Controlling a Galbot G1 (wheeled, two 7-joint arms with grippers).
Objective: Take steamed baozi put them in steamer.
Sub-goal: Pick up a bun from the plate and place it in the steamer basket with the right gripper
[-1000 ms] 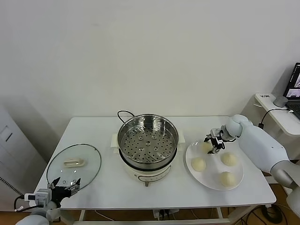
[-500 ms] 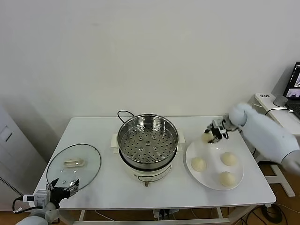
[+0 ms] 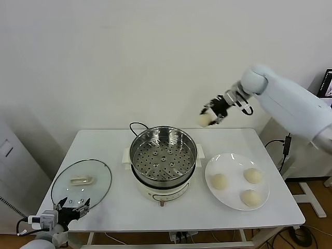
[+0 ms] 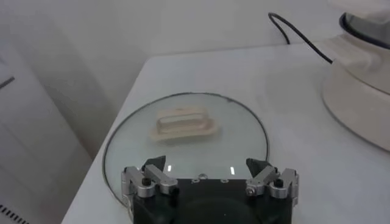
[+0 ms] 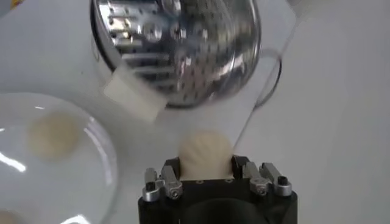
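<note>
The right claw [image 3: 210, 117] is up in the air, past the back edge of the steamer [image 3: 163, 158], and it holds one bun [image 3: 204, 120] tight. Three buns [image 3: 219, 181] sit on the plate [image 3: 233, 161] by the counter's right edge. The steamer stands mid-counter. The left claw [image 3: 70, 210] is wide apart, low at the front left corner, near the lid [image 3: 82, 182].

The right hand [image 3: 211, 116] has risen from the plate [image 3: 262, 202] at the counter's right end, carrying one baozi [image 3: 204, 120] clamped between its fingers. It now hangs high above the counter's back edge, just beyond the steamer [image 3: 163, 155]. The plate now holds three buns.
</note>
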